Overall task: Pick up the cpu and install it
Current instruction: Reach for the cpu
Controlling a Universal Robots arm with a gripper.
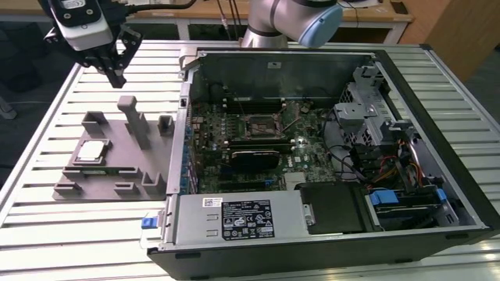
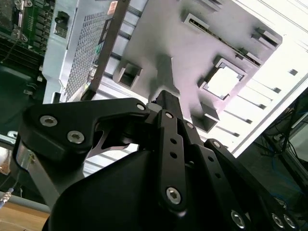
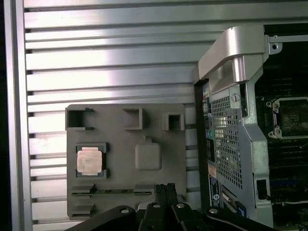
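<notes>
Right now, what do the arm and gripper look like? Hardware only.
The arm is silver-grey tubing with a pale blue joint cap. The gripper has a white and grey housing over black linkage fingers; in both wrist views the links are matte black plates with silver socket screws. A black cable runs from the housing.

Bright, even room light falls from overhead on the slatted tabletop [image 1: 47,234]. Inside the computer case [image 1: 273,70] it is dimmer, with the motherboard [image 1: 310,155] in shade. In the second wrist view the tabletop burns out to white and the cpu [image 2: 222,82] glares. In the first wrist view pale bands of glare streak the tabletop.
</notes>
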